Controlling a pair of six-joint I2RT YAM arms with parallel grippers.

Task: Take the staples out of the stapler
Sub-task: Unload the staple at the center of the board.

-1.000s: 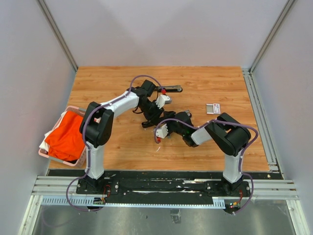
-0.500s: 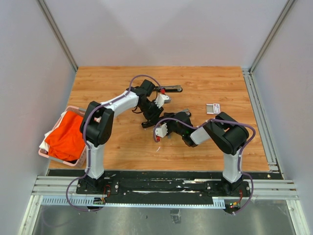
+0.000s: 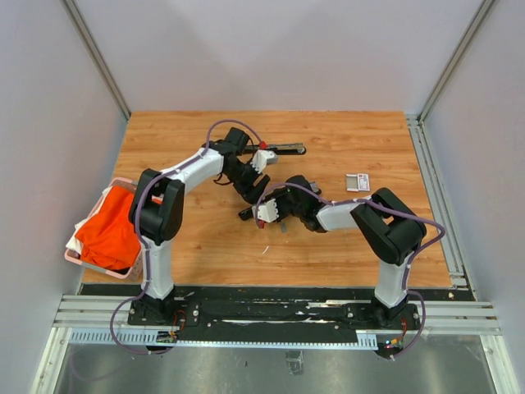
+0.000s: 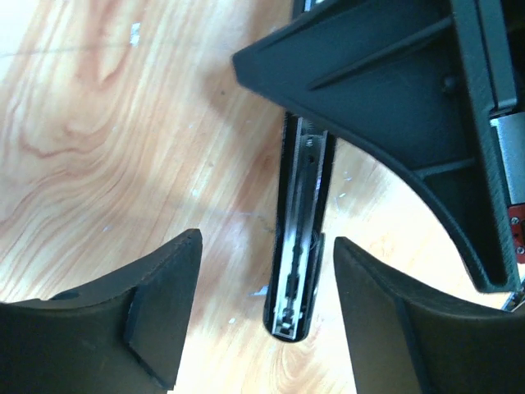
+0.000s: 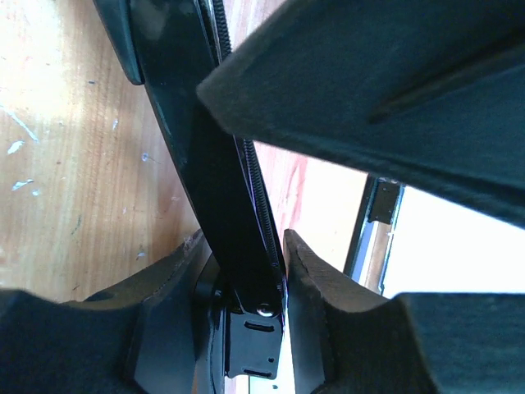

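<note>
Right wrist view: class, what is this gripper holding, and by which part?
The right gripper clamps the stapler by its long black arm, close to the riveted end.

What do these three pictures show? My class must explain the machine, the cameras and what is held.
Two robot arms, the left arm and the right arm, are mounted on a metal frame along the front edge of a wooden table. The wide picture looks down from above; the others come from a camera on each wrist. The right gripper clamps a black arm of the opened stapler. The left gripper stands open astride its staple rail, not touching. Also there: a small white-and-red box and a pink basket holding orange cloth.
</note>
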